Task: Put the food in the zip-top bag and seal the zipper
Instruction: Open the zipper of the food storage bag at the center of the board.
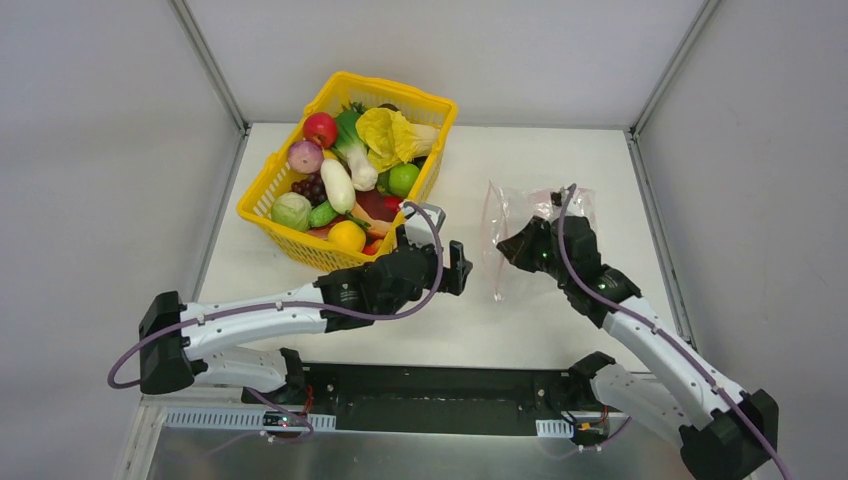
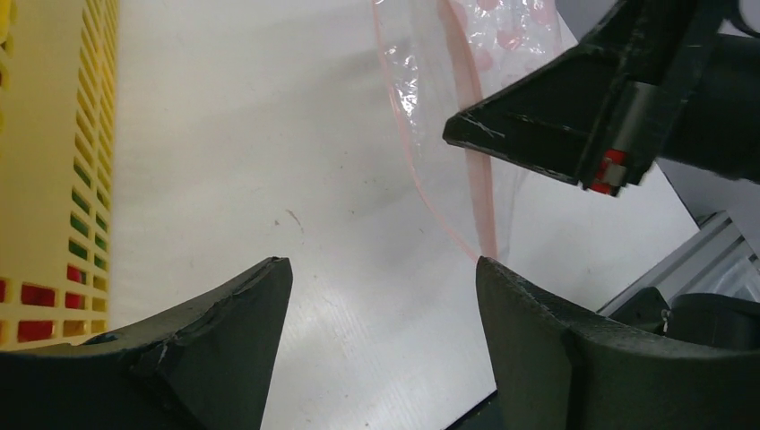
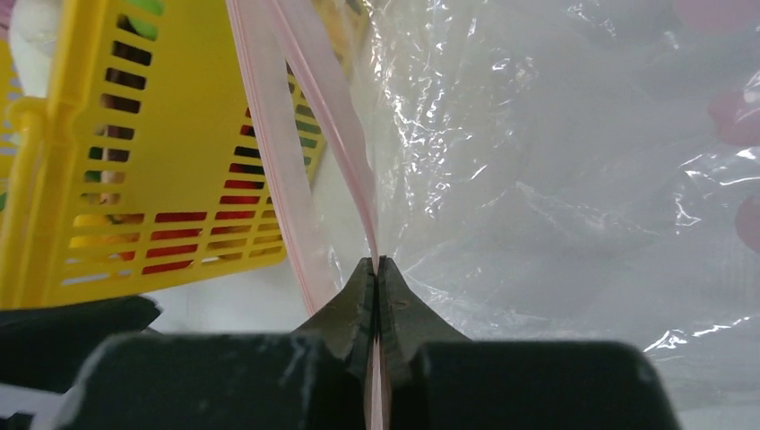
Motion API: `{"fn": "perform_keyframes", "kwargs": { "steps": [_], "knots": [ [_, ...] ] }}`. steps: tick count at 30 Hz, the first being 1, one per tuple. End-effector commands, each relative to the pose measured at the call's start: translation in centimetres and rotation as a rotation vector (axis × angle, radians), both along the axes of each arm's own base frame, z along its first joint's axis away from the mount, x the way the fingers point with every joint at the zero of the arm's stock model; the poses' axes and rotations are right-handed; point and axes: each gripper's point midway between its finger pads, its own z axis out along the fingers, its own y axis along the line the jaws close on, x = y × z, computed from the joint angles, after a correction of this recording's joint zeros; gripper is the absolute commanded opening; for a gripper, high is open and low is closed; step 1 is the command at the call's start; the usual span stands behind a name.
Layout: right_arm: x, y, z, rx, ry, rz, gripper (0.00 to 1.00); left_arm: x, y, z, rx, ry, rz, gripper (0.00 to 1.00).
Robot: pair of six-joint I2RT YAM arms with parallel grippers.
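The clear zip-top bag lies on the white table right of centre, lifted at its left edge. My right gripper is shut on its pinkish zipper strip; the strip runs between the closed fingers in the right wrist view. My left gripper is open and empty, just left of the bag's edge, with bare table between its fingers. The bag and the right gripper show ahead in the left wrist view. The food, a yellow cabbage, white radish, red apple and lime, lies in the basket.
The yellow mesh basket stands at the back left of the table, close behind my left gripper; it also shows in the left wrist view and in the right wrist view. Grey walls with metal posts enclose the table.
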Motion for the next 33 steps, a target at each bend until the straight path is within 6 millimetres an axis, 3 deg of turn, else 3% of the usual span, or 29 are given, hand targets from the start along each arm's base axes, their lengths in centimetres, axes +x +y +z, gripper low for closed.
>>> {"fn": "perform_keyframes", "kwargs": {
  "steps": [1,7,10,15,17,21,26,33],
  "knots": [
    [-2.0,0.4,2.3,0.071,-0.018,0.058,0.00,1.1,-2.1,1.4,-0.109,-0.003,0.049,0.75],
    [-3.9,-0.3,2.9,0.023,0.007,0.103,0.00,0.9,-6.4,0.8,-0.138,0.020,-0.043,0.78],
    [-4.6,-0.9,3.4,-0.005,0.016,0.109,0.00,1.1,-7.2,0.1,-0.144,0.031,-0.044,0.77],
    [-5.4,-1.3,4.7,-0.013,-0.017,0.130,0.00,1.5,-7.9,-1.0,-0.154,0.051,-0.047,0.64],
    [-5.7,-1.1,5.4,-0.007,-0.016,0.153,0.00,1.7,-8.1,-1.5,-0.136,0.064,-0.045,0.54],
    [-6.2,-1.7,6.0,-0.040,-0.017,0.156,0.00,1.8,-8.1,-2.0,-0.136,0.059,-0.043,0.30],
    [-5.3,-4.9,7.5,-0.199,-0.027,0.049,0.00,2.6,-6.6,-2.9,-0.069,0.066,0.018,0.06],
    [-5.2,-8.0,7.1,-0.358,0.052,-0.063,0.00,4.1,-3.5,-3.3,0.007,0.065,0.117,0.02]
  ]
}}
